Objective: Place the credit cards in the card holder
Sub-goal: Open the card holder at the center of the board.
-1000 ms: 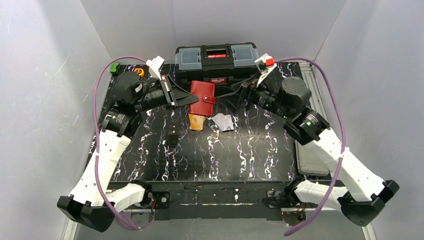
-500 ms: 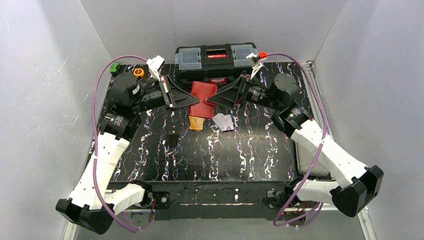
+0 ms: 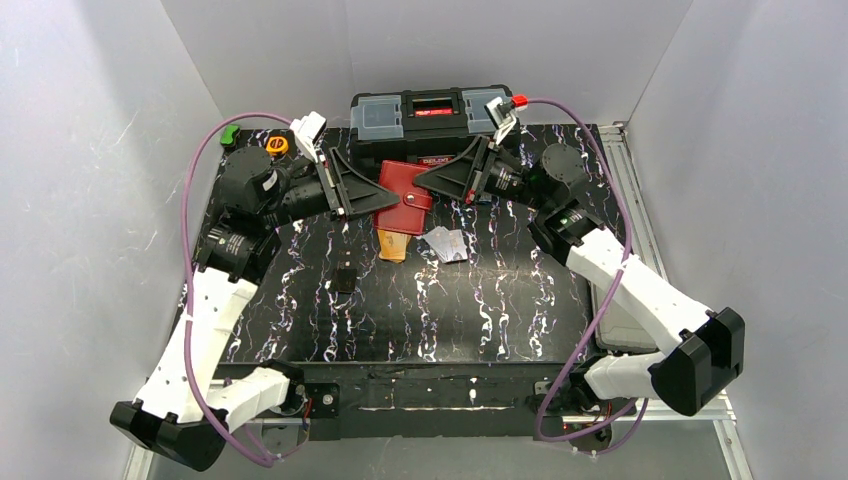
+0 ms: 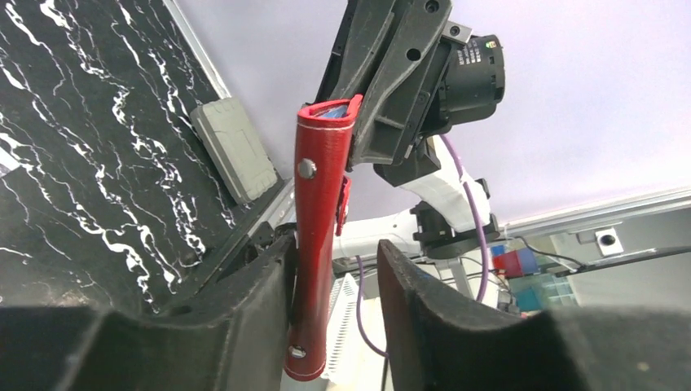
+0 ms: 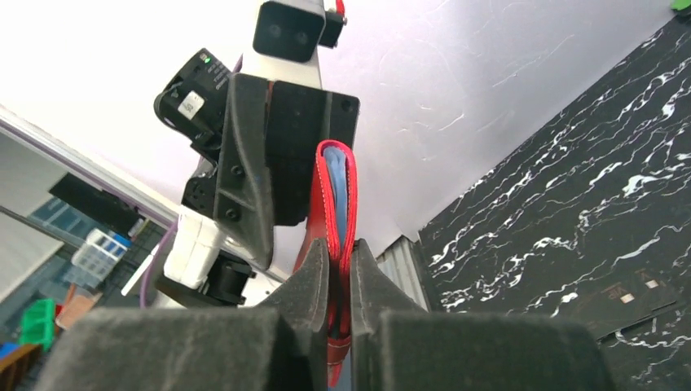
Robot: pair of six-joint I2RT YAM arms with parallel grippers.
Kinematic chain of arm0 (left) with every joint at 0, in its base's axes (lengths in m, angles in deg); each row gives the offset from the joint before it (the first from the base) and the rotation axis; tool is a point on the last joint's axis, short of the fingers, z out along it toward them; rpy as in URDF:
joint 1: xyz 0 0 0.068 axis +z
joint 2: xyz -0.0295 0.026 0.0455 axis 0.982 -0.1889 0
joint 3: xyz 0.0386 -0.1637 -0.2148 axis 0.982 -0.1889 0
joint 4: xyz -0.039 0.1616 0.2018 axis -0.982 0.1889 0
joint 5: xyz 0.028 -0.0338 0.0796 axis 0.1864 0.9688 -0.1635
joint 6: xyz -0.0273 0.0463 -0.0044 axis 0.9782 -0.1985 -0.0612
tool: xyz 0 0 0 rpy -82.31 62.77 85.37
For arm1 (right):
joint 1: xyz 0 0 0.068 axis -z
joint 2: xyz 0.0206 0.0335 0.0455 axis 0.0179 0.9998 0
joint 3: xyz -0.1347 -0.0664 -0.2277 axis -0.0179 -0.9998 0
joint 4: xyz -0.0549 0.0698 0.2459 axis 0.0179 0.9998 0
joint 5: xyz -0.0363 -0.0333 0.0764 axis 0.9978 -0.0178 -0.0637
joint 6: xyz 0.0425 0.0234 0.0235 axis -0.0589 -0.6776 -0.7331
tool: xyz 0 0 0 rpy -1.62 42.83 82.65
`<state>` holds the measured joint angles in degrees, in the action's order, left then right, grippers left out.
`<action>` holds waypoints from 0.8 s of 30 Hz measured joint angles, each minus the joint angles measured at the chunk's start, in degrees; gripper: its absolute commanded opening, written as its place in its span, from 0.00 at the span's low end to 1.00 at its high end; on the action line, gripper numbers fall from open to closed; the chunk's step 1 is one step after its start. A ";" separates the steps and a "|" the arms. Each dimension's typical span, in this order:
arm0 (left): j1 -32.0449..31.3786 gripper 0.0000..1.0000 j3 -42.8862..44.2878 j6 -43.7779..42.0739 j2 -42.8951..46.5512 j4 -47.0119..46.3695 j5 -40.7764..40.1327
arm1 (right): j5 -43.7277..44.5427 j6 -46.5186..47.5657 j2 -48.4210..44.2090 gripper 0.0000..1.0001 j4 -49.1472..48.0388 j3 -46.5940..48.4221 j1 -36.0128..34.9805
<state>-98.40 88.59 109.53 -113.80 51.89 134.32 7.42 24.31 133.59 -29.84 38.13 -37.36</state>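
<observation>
While the red wallet (image 3: 400, 190) hangs in the air over the far middle of the table (image 3: 480, 320), toward 12 o'clock from its centre, none of the cards is in it as far as the pictures show. The right gripper (image 5: 338, 248) reaches in from 3 o'clock and has its fingers pressed tight on one edge of the folded wallet, so it is the one carrying it. The left gripper (image 4: 336, 252) comes from 9 o'clock and stands partly open around the opposite edge. There the wallet leans against one finger (image 4: 253, 309), and the other finger is apart from it with a plain gap. Pale blue pockets show at the wallet's open end, but I cannot tell whether the snap tab is fastened. On the table at 6 o'clock from the wallet lies a small orange pile of cards (image 3: 393, 243). Just beside that, at about 5 o'clock, lies a whitish-grey pile (image 3: 447, 244). Both lie flat, and neither gripper touches them. A black toolbox (image 3: 432, 115) sits at 12 o'clock behind the wallet. I judge the task to be at an early stage, with the wallet off the table and the arms sorting out a workable hold on it. What remains is to spread the fold open and keep it open, then pick up the cards from each pile and slide them into the pockets.
</observation>
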 measured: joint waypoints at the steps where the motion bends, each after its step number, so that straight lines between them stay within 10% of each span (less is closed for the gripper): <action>1: -0.04 0.64 0.02 0.13 0.11 0.13 -0.20 | 0.33 -0.42 0.00 0.01 -0.35 -0.02 0.00; 4: -0.31 0.79 0.09 0.07 0.57 0.92 -0.70 | 1.77 -1.53 -0.07 0.01 -0.87 -0.59 0.00; 10: -0.87 0.78 -0.52 -0.04 2.47 2.60 -1.73 | 6.64 -3.28 -1.33 0.01 -1.49 -3.78 0.00; 24: -2.34 0.30 -6.27 -1.97 4.48 -1.90 -2.27 | 12.44 -7.08 -2.40 0.01 -3.15 -5.57 -0.13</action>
<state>-100.74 82.31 107.57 -109.32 49.99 132.05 19.86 17.23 131.19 -32.99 32.56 -37.49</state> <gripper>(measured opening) 0.456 0.077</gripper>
